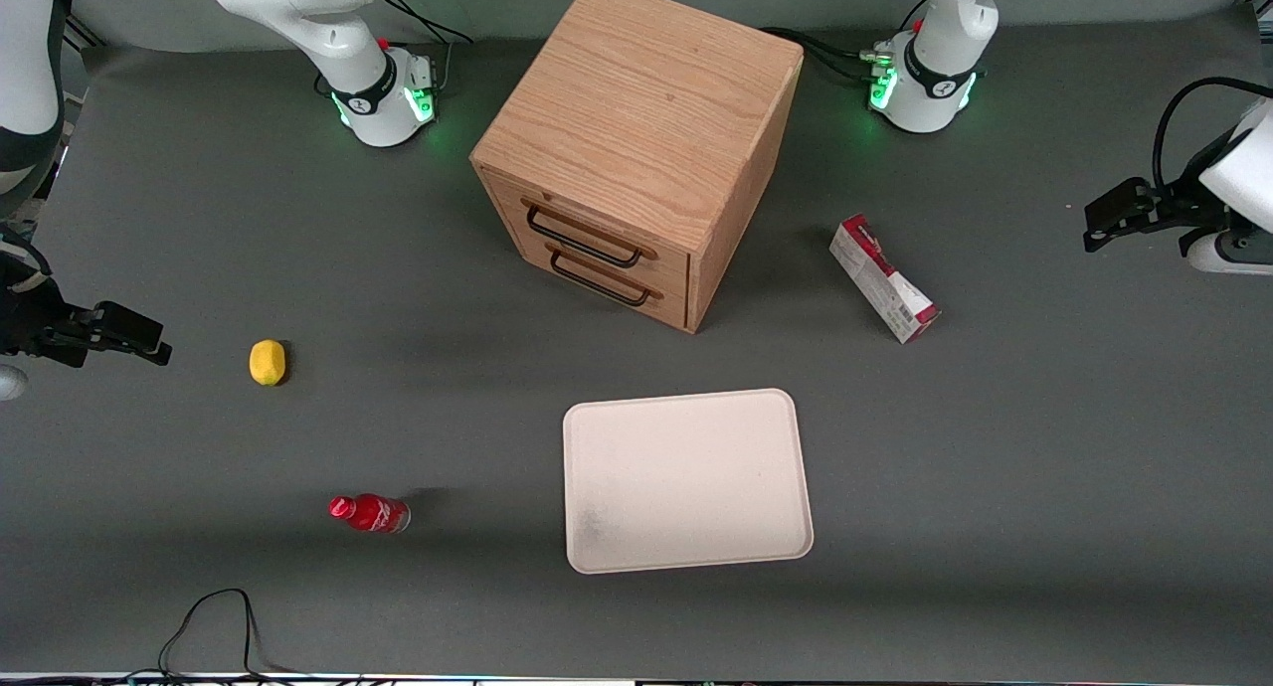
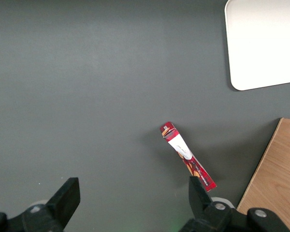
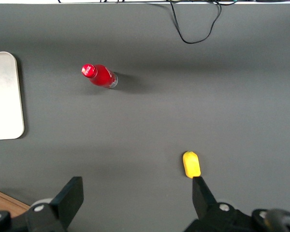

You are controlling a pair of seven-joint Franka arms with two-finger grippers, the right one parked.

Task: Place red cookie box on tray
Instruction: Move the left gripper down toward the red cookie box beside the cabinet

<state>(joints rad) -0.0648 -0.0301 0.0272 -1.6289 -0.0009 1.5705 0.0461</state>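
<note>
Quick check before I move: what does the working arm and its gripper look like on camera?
The left arm is glossy white with black joint bands and a black cable looping over it. Its gripper is black, with two wedge-shaped fingers. The arm's base glows green.

Lab: 2 robot arms [image 1: 328, 30] on grey table [image 1: 1044, 487].

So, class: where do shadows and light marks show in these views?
Front view: the drawer cabinet casts a soft shadow toward the red cookie box; green lights glow at the arm bases. Left wrist view: the open gripper hangs above the mat; the tray looks bright.
</note>
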